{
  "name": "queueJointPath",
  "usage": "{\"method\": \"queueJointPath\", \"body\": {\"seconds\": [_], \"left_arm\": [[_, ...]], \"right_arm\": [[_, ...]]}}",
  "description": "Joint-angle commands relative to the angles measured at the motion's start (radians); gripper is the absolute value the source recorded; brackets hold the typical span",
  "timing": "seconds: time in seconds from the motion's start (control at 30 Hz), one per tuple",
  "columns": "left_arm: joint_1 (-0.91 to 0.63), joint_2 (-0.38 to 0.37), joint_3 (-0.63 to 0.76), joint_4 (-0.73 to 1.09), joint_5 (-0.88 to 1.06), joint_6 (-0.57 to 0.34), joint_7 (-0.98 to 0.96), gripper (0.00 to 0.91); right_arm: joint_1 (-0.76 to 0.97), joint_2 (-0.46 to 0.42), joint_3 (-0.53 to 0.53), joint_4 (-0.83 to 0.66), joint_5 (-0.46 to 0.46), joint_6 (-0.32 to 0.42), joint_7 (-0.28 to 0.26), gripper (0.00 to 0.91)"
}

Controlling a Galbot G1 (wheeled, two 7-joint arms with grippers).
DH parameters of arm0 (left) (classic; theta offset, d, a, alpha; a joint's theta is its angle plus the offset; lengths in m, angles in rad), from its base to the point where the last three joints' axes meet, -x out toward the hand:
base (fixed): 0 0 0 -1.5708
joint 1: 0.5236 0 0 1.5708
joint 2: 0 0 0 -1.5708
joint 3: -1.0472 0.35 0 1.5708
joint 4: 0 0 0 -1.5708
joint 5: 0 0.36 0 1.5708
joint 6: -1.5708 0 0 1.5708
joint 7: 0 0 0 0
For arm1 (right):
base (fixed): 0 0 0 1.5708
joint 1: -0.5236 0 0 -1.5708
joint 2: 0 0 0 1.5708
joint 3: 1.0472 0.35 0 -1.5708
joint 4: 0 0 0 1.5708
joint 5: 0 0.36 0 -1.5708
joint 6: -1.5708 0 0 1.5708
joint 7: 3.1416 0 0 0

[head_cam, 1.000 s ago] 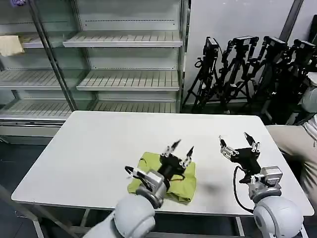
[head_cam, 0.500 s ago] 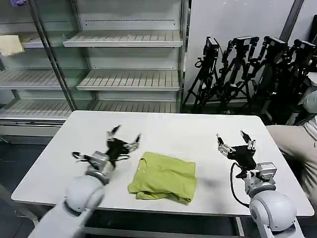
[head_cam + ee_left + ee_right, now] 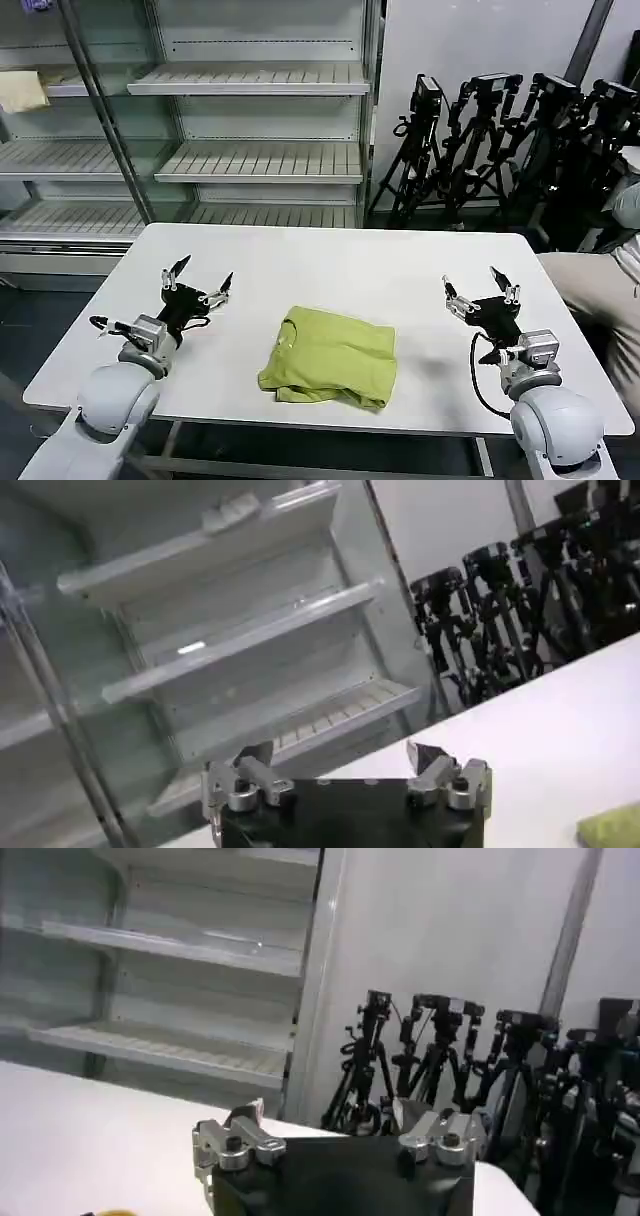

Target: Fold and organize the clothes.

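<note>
Left wrist view cuts the shirt (image 3: 612, 827) to a green corner at frame edge. Head view: lime-green shirt (image 3: 330, 358) folded into a rumpled rectangle, collar at its left end, near edge of the white table (image 3: 330, 265), centre. Left gripper (image 3: 196, 284) and right gripper (image 3: 482, 292) hover either side, well apart from it, jaws spread, empty.

Plain lime-green shirt (image 3: 330, 357), white table (image 3: 300, 265)
</note>
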Motion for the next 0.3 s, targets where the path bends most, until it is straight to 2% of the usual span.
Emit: {"method": "queueJointPath", "body": {"seconds": [0.03, 0.17, 0.3], "left_arm": [[0.081, 0.031, -0.060, -0.018, 0.108, -0.132, 0.043, 0.907], [0.075, 0.061, -0.061, -0.033, 0.118, -0.177, 0.032, 0.907], [0.093, 0.080, -0.080, -0.059, 0.116, -0.185, 0.019, 0.907]], "right_arm": [[-0.026, 0.016, 0.028, -0.012, -0.090, 0.105, -0.047, 0.907], [-0.043, 0.037, 0.040, -0.013, -0.104, 0.124, -0.047, 0.907], [-0.053, 0.049, 0.042, -0.010, -0.125, 0.136, -0.049, 0.907]]}}
